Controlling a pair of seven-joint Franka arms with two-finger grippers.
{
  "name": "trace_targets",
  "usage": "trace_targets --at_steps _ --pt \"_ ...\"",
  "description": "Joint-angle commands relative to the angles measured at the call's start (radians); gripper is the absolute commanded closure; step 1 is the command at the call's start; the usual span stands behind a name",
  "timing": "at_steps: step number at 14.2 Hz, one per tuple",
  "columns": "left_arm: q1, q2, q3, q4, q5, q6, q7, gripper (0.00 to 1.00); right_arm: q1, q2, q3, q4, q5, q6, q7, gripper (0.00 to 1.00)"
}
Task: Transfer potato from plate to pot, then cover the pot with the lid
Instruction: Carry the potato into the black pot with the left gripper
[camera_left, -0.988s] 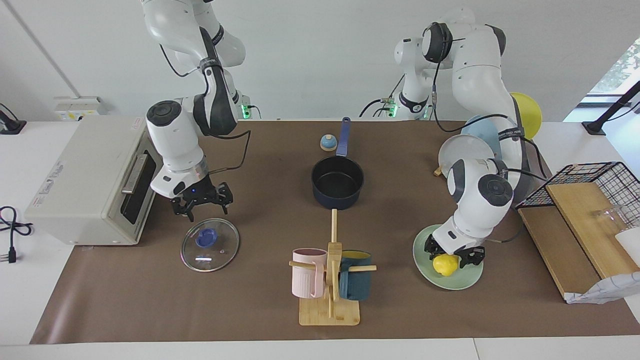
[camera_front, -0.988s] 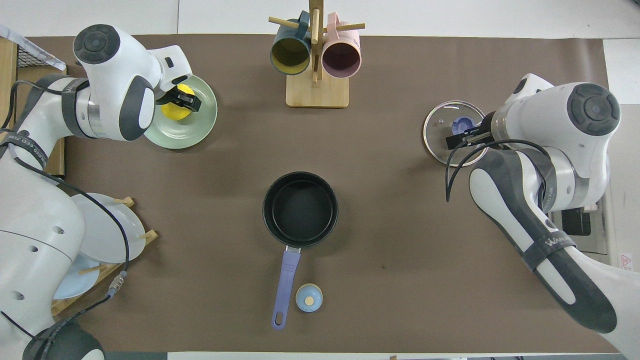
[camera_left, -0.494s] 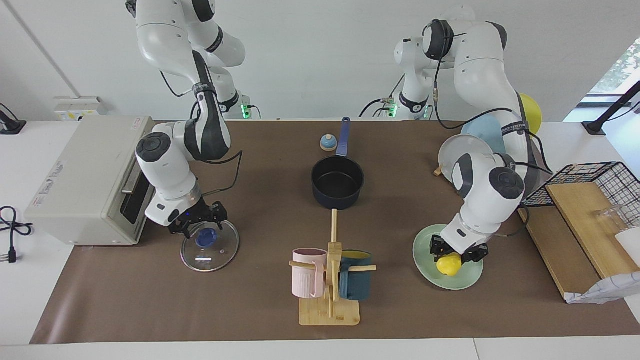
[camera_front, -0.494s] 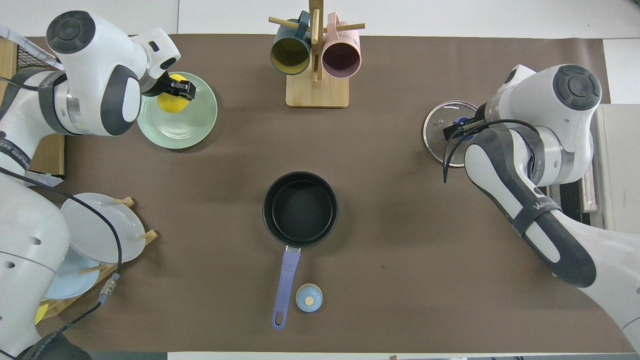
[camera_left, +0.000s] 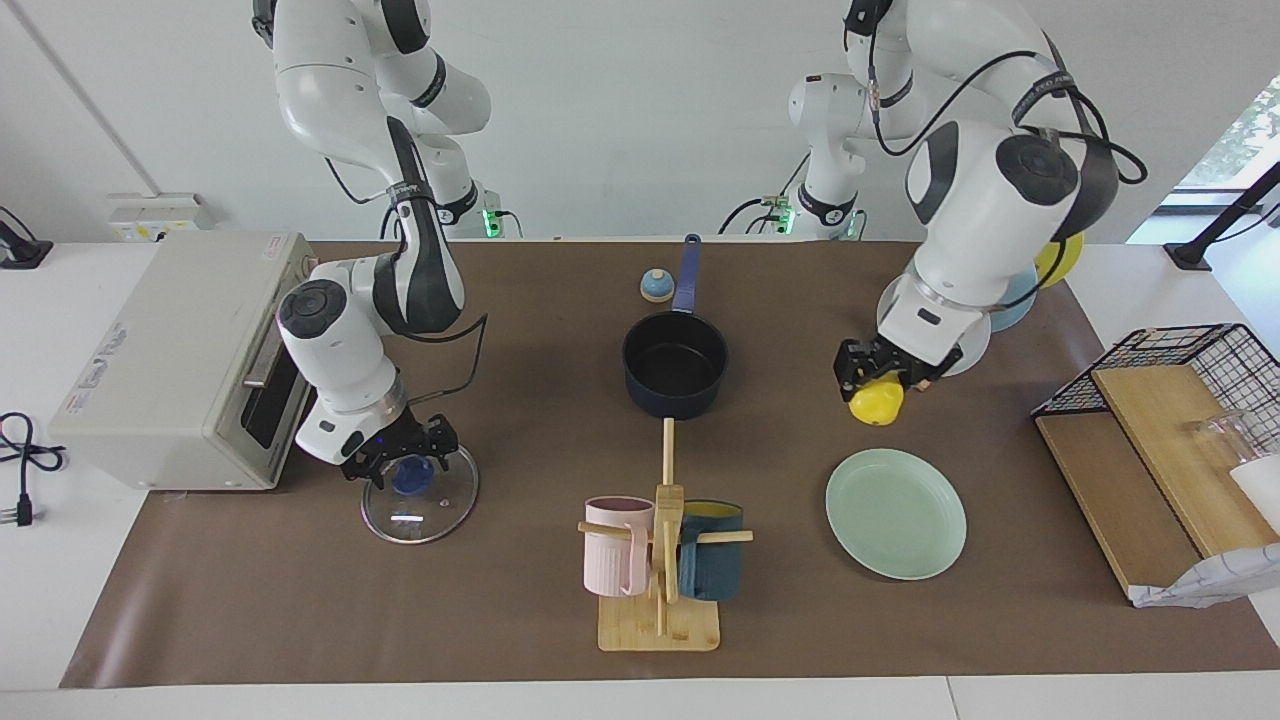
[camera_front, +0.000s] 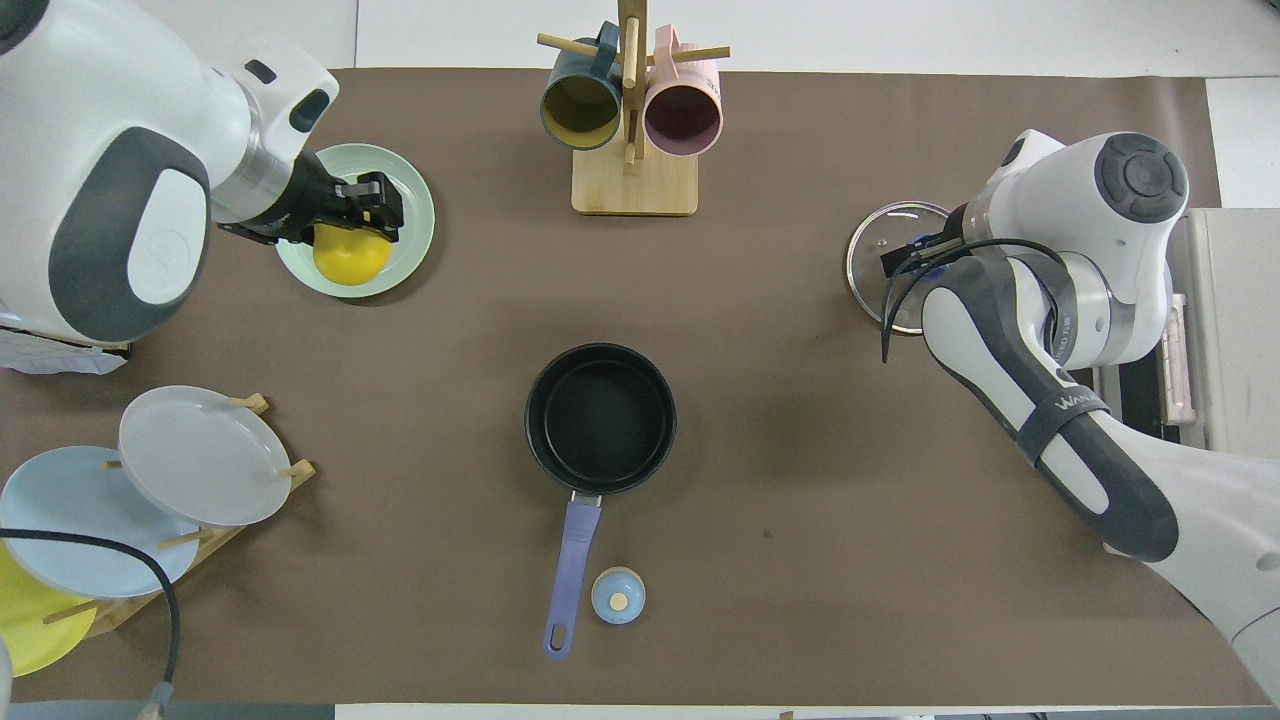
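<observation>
My left gripper (camera_left: 878, 385) is shut on the yellow potato (camera_left: 875, 402) and holds it up in the air. In the overhead view the potato (camera_front: 350, 255) is over the robot-side edge of the mint-green plate (camera_front: 410, 215). The plate (camera_left: 896, 512) is bare. The navy pot (camera_left: 675, 365) stands mid-table, with nothing in it, its handle (camera_front: 570, 560) pointing toward the robots. The glass lid (camera_left: 420, 500) lies flat toward the right arm's end. My right gripper (camera_left: 405, 465) is down at the lid's blue knob (camera_left: 408, 478), open, with a finger on each side.
A wooden mug rack (camera_left: 660, 600) with a pink and a dark blue mug stands farther from the robots than the pot. A toaster oven (camera_left: 170, 350) is beside the lid. A small blue bell (camera_left: 656, 286) sits by the pot handle. A plate rack (camera_front: 180, 470), a wire basket (camera_left: 1190, 360) and boards lie toward the left arm's end.
My left gripper has lifted the potato off the plate and carried it up and toward the pot. My right gripper has come down around the lid's knob.
</observation>
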Motion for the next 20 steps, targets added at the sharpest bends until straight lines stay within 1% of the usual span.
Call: trace_targets --at_steps 1,2,4,5,8,10,11,12,13,14,15,16,19,20 --pt "-0.123 -0.124 0.017 -0.215 -0.041 0.066 -0.154 1.00 -0.022 0.017 0.021 0.011 -0.001 0.014 -0.035 0.04" --pt "-0.157 -0.152 0.017 -0.283 -0.041 0.122 -0.191 1.00 -0.022 0.022 0.021 0.011 -0.001 0.026 -0.044 0.05" --pt "-0.231 -0.213 0.017 -0.444 -0.041 0.295 -0.210 1.00 -0.022 0.023 0.020 0.011 -0.002 0.031 -0.069 0.08" --pt "-0.259 -0.217 0.016 -0.494 -0.041 0.360 -0.245 1.00 -0.024 0.023 0.020 0.011 -0.002 0.034 -0.089 0.09" --pt "-0.317 -0.174 0.017 -0.518 -0.041 0.437 -0.320 1.00 -0.025 0.023 0.020 0.010 -0.002 0.034 -0.095 0.11" --pt "-0.331 -0.137 0.017 -0.520 -0.041 0.471 -0.325 1.00 -0.025 0.022 0.020 0.007 -0.001 0.034 -0.095 0.19" --pt "-0.345 -0.128 0.017 -0.520 -0.041 0.475 -0.330 1.00 -0.025 0.022 0.020 0.007 -0.001 0.034 -0.095 0.25" --pt "-0.349 -0.117 0.017 -0.521 -0.041 0.478 -0.344 1.00 -0.025 0.020 0.020 0.007 -0.001 0.032 -0.095 0.34" --pt "-0.349 -0.102 0.017 -0.521 -0.041 0.494 -0.345 1.00 -0.024 0.020 0.020 0.004 -0.001 0.034 -0.095 0.40" --pt "-0.356 -0.086 0.017 -0.533 -0.041 0.542 -0.351 1.00 -0.024 0.020 0.020 0.004 -0.001 0.029 -0.093 0.51" --pt "-0.374 -0.083 0.019 -0.558 -0.041 0.596 -0.367 1.00 -0.024 0.020 0.018 0.007 -0.001 0.024 -0.095 0.53" --pt "-0.377 -0.077 0.019 -0.573 -0.041 0.622 -0.367 1.00 -0.025 0.020 0.018 0.010 -0.001 0.020 -0.093 0.54" --pt "-0.377 -0.062 0.020 -0.575 -0.038 0.629 -0.361 1.00 -0.022 0.012 0.020 0.022 0.007 0.003 -0.092 0.55" --pt "-0.377 -0.057 0.019 -0.575 -0.038 0.629 -0.358 1.00 -0.018 0.006 0.020 0.039 0.010 -0.023 -0.089 0.56"
